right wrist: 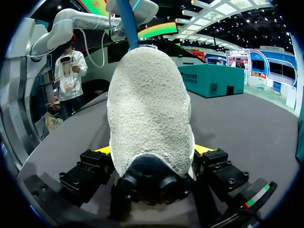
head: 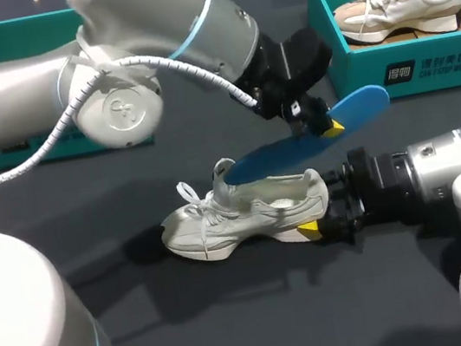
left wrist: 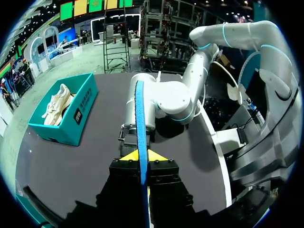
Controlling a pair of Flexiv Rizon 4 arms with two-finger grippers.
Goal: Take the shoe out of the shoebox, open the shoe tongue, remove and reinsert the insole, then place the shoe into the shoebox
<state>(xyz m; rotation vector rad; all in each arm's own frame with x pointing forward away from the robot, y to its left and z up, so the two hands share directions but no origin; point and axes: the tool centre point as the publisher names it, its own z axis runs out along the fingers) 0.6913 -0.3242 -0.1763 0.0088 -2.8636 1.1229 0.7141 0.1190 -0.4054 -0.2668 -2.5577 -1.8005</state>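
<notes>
Head view: on the dark bench a teal shoebox sits upper right, and our white shoe lies at centre, out of the box. Our right fingers clamp its padded heel from both sides; we judge it light and soft-sided, firmest at that heel. The blue insole, thin and likely floppy, hangs just above the shoe's opening, pinched edgewise by our closed left fingers
</notes>
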